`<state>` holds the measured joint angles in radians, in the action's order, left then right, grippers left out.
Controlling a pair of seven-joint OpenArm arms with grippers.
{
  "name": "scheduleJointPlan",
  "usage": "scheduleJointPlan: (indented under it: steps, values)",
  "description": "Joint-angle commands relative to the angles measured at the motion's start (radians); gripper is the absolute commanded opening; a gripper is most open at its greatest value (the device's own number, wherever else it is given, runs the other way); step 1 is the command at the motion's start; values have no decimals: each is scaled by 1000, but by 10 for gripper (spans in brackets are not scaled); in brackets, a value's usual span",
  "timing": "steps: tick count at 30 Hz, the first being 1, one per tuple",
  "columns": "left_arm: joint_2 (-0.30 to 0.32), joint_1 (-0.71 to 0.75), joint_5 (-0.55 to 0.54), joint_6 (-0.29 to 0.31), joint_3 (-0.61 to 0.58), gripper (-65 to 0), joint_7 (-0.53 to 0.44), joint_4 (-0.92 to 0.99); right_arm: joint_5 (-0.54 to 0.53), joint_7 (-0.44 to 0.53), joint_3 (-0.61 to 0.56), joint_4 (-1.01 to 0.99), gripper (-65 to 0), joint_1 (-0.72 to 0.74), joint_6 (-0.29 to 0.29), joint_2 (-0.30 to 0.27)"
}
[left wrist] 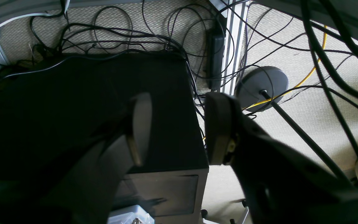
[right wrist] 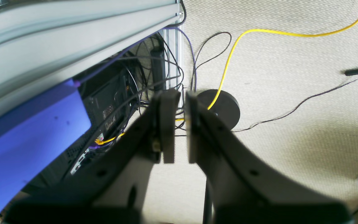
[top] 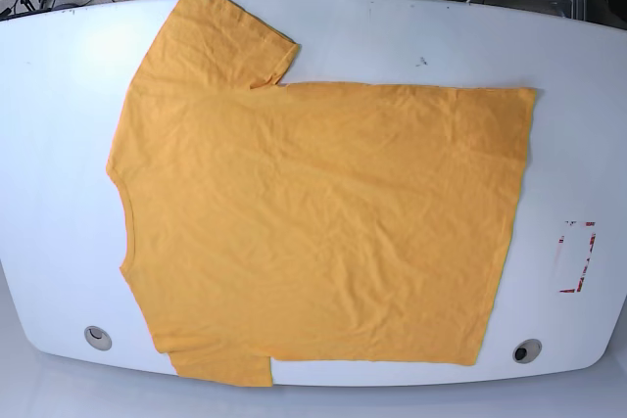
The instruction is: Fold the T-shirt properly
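Left gripper [left wrist: 179, 124] half-spread, holding nothing, hanging off-table over a black box [left wrist: 104, 102]. Right gripper [right wrist: 179, 124] nearly closed, empty, above beige carpet [right wrist: 291, 93]. Plain orange-yellow cotton T-shirt [top: 313, 222] spread flat mid-table, collar at 9 o'clock. Best started by pinching 2 hem corners together. No containers on the table.

The orange T-shirt [top: 313, 212] lies spread flat across the white bench [top: 578, 124], collar at the left, one sleeve reaching the bench's far edge, a red-marked patch [top: 578, 256] to its right.
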<state>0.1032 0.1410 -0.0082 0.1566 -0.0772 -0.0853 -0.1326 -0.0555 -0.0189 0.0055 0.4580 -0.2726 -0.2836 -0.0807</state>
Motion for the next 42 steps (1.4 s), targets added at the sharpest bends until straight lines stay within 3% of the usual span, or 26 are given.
scheduleJointPlan:
  steps: [1, 21, 42]
  values:
    - [-3, 9, -9, 8, 4, -390, -28, 4, -5, 6, 0, 13, -615, -8, -3, -7]
    - [2, 45, -9, 12, 4, -401, -61, -11, -5, 4, 2, 15, -625, -19, 1, -9]
    - [32, 176, -15, 43, 62, -392, -51, -228, -5, 0, 1, 162, -613, -169, 0, -60]
